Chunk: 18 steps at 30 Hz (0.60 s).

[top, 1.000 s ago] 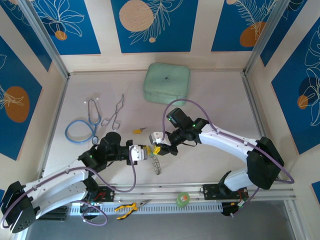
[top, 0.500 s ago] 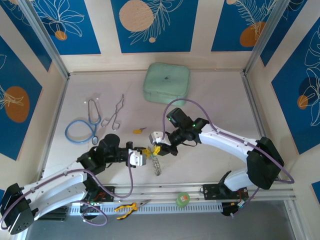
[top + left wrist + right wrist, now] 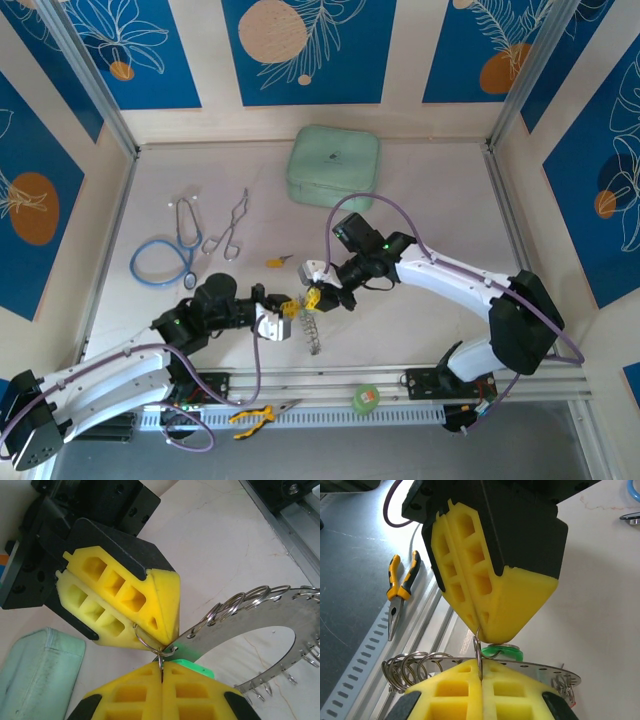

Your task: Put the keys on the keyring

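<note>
The left gripper (image 3: 284,312) and right gripper (image 3: 318,297) meet tip to tip above the table (image 3: 440,200) — both pinched shut — with the silvery keyring (image 3: 312,332) at their tips.

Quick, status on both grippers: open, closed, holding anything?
Left gripper: closed, pinching a small wire loop of the keyring.
Right gripper: closed, pinching a wire loop at the same spot, beside the green key.

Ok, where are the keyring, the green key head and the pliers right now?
keyring (image 3: 265,612), left wrist view, on its flat silver band.
green key head (image 3: 502,653), right wrist view, on the plastic's top edge.
pliers (image 3: 398,595), right wrist view, at the pivot between handles and jaws.
</note>
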Each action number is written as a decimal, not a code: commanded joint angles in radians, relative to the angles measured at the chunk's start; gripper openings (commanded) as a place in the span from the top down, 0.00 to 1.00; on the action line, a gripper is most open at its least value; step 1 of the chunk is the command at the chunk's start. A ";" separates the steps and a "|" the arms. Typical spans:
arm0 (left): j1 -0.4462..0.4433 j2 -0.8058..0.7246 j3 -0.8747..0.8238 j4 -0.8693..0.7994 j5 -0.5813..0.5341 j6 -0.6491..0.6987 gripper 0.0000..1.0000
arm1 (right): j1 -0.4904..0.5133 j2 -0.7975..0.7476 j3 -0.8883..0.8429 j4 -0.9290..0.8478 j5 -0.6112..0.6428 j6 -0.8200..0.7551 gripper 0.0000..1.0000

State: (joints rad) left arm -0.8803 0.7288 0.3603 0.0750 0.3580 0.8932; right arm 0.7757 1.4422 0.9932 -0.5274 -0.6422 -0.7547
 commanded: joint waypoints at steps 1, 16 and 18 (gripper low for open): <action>-0.026 -0.012 -0.013 0.014 0.030 0.060 1.00 | -0.010 -0.002 0.045 0.019 -0.043 0.012 1.00; -0.046 -0.025 -0.038 0.025 -0.034 0.070 1.00 | -0.012 -0.088 -0.032 0.201 -0.008 0.106 1.00; -0.049 -0.025 -0.041 0.022 -0.037 0.072 1.00 | -0.011 -0.096 -0.041 0.216 -0.011 0.120 1.00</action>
State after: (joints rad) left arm -0.9035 0.7078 0.3439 0.1062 0.2859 0.9451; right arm 0.7719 1.3808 0.9554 -0.4240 -0.6250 -0.6731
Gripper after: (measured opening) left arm 0.040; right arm 0.054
